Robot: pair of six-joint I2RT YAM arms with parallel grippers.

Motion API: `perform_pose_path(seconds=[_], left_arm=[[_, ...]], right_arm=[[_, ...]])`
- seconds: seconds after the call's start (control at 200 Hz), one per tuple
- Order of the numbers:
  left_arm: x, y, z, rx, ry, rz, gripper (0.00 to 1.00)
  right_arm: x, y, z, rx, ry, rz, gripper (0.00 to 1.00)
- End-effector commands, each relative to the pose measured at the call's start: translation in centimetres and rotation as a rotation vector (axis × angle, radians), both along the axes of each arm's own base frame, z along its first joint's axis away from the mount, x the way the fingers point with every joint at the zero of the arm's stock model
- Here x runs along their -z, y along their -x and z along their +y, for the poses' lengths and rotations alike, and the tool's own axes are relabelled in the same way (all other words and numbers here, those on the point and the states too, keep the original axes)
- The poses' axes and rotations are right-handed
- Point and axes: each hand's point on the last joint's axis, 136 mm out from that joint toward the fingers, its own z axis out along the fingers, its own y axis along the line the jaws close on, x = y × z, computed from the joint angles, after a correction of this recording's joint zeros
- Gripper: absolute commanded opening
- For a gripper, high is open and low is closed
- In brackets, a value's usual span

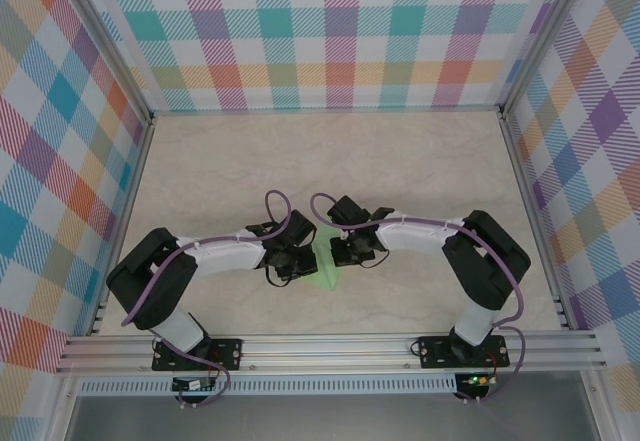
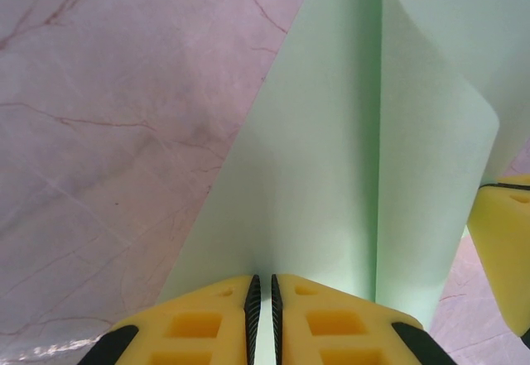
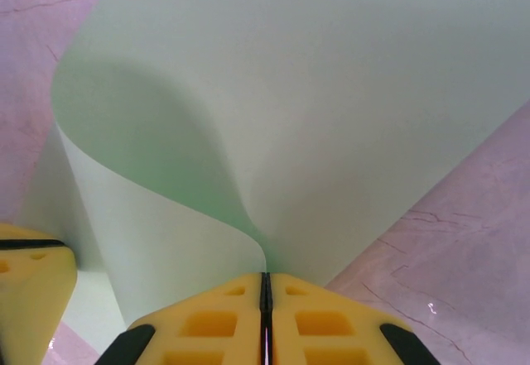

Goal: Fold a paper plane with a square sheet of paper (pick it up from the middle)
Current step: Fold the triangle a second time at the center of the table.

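Right gripper clamps the square sheet of paper (image 2: 331, 175), left gripper is slightly open over it (curled between them).

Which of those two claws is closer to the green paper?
Neither left nor right: both touch it. The left gripper is slightly open over the left part of the square sheet of paper, the right gripper pinches it from its right, the sheet curling between them.

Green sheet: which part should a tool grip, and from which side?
Likely the edge of the square sheet of paper, one finger on each face, coming in along its plane, as the right tool does from the right. It is thin and curls between the two tools, so the bowed middle offers nothing to pinch.
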Motion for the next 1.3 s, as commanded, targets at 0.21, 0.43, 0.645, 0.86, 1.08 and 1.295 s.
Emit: perform_pose_path(seconds=[0.21, 0.43, 0.645, 0.86, 1.08, 1.295], left_arm=[[1.9, 1.4, 1.2, 0.004, -0.051, 0.050, 0.15], [1.8, 1.3, 1.2, 0.004, -0.050, 0.048, 0.15], [1.8, 1.3, 1.2, 0.005, -0.049, 0.048, 0.15], [1.9, 1.3, 1.2, 0.005, -0.051, 0.050, 0.15], [1.9, 1.3, 1.1, 0.007, -0.048, 0.049, 0.15], [1.8, 1.3, 1.2, 0.003, -0.049, 0.047, 0.15]], right_arm=[[-0.1, -0.3, 0.5, -0.028, 0.014, -0.002, 0.10], [0.1, -0.1, 0.1, -0.022, 0.022, 0.000, 0.10], [0.3, -0.1, -0.1, -0.009, 0.039, 0.006, 0.10], [0.0, 0.0, -0.1, -0.010, 0.028, 0.002, 0.10], [0.5, -0.2, 0.1, -0.013, 0.038, 0.009, 0.10], [1.2, 0.1, -0.4, -0.003, 0.058, 0.025, 0.10]])
